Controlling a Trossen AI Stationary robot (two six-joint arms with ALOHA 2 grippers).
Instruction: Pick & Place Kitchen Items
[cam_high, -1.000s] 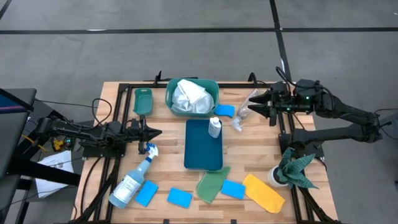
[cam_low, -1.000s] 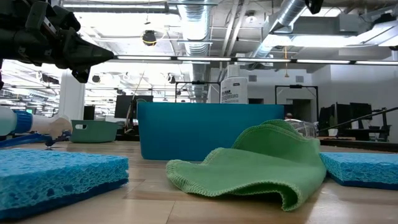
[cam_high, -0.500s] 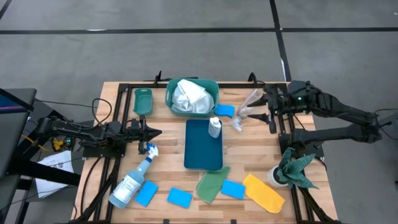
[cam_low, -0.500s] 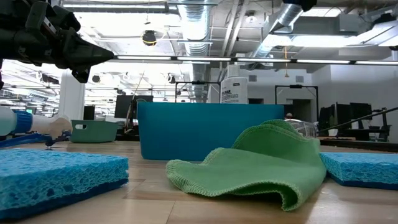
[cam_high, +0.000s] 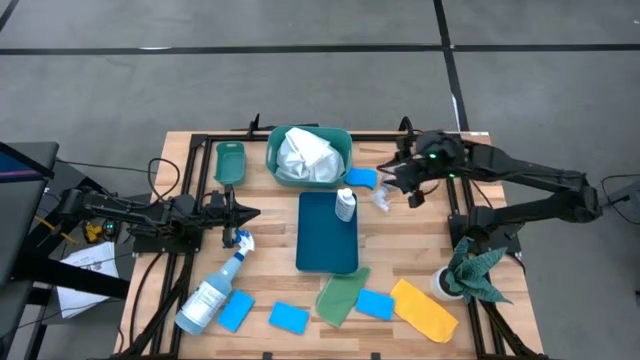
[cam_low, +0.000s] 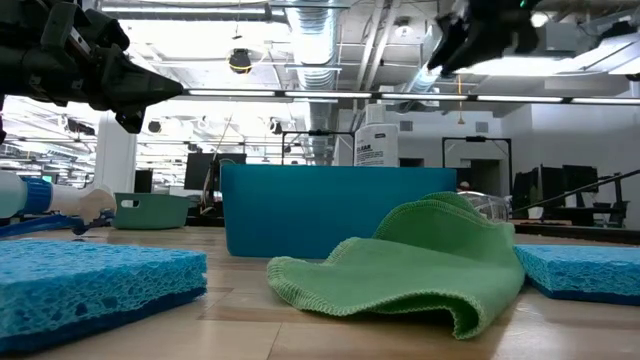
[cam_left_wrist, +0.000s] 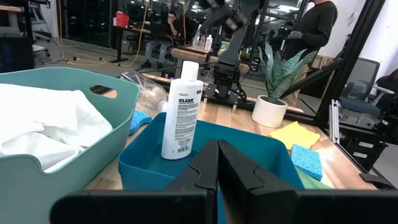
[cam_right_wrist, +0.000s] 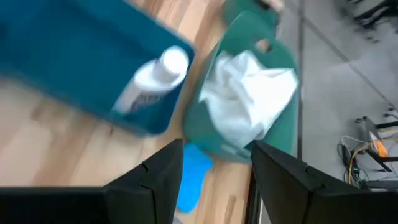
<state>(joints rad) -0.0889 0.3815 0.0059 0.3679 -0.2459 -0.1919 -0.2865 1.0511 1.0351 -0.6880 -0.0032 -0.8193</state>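
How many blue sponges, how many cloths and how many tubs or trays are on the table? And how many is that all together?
blue sponges: 4
cloths: 3 (white cloth, light-green cloth, yellow cloth)
tubs and trays: 3 (teal bin, blue tray, small green tray)
Total: 10

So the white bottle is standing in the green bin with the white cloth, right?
Not quite. The white bottle stands upright in the blue tray; the white cloth alone fills the green bin. The high view shows it.
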